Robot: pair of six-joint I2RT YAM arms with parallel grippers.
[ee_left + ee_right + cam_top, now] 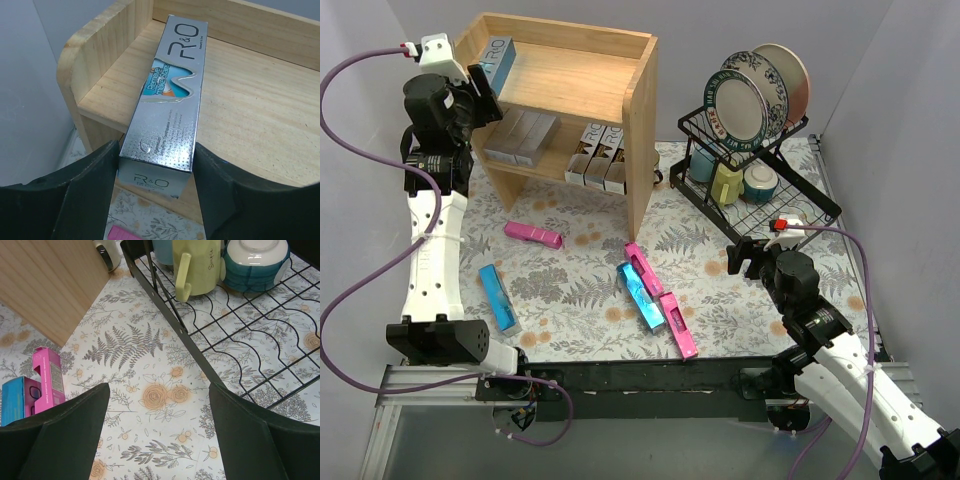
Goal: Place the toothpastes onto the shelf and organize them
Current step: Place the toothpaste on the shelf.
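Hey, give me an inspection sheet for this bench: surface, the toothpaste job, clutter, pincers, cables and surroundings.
Surface: floral cloth, flat, no spills seen.
Job's things: wooden shelf; top silver box on the upper tier's left edge; silver boxes and brown-patterned boxes on the lower tier; three pink boxes and two blue boxes loose on the cloth.
Clutter: black dish rack with plates, a yellow-green mug and a bowl.
Pincers: left pincer straddles the top silver box's near end, grip unclear; right pincer open, empty, above the cloth beside the rack.
Cables: purple cables loop from both arms.
Surroundings: grey walls; nothing else seen.
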